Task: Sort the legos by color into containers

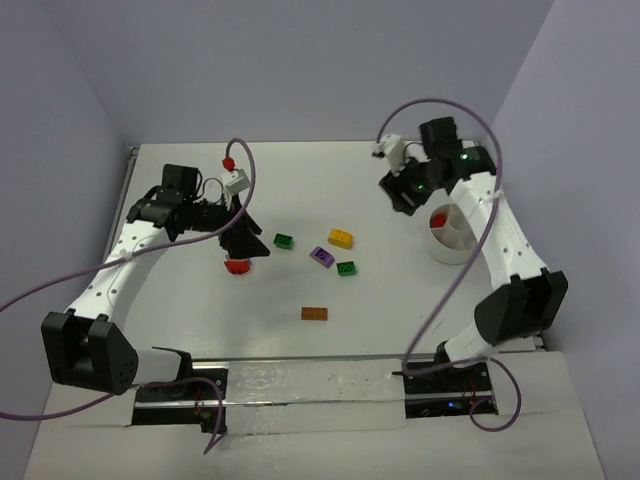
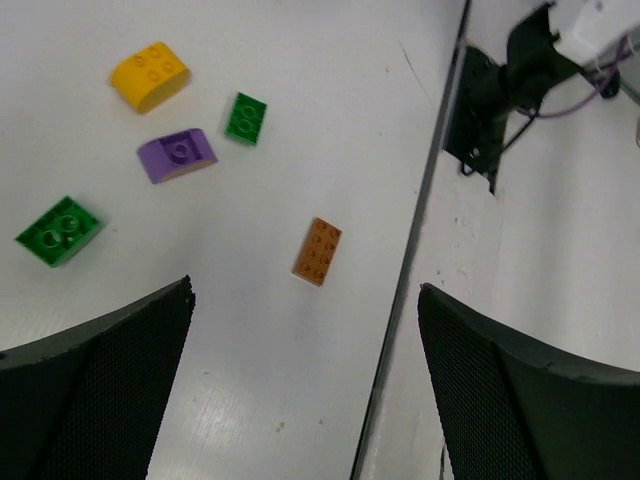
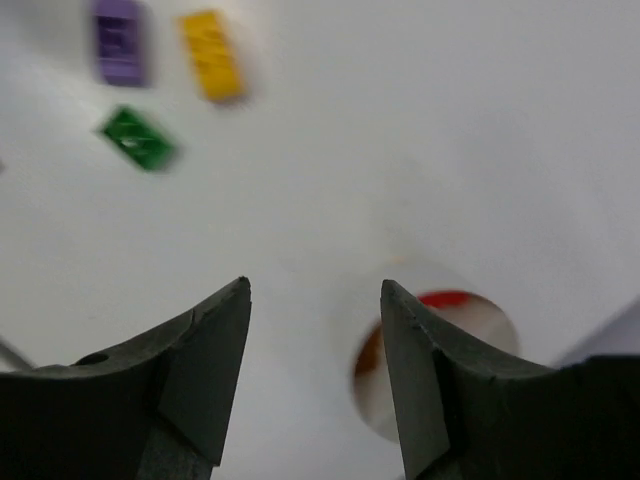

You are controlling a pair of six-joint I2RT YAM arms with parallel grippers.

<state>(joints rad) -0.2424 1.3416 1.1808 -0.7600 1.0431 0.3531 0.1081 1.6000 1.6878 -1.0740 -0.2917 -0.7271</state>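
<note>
Six legos (image 1: 340, 238) lie loose, w/ red one (image 1: 237, 266) beside left claw (image 1: 246, 246).

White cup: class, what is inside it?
One red brick shows in a compartment of the white cup. The right arm covers part of it; what lies there cannot be seen.

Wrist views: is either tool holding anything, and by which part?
Nothing is held. The black left tool and black right tool both stand open, gaps empty.

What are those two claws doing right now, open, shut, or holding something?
Left gripper: open, holding nothing.
Right gripper: open, holding nothing.
</note>
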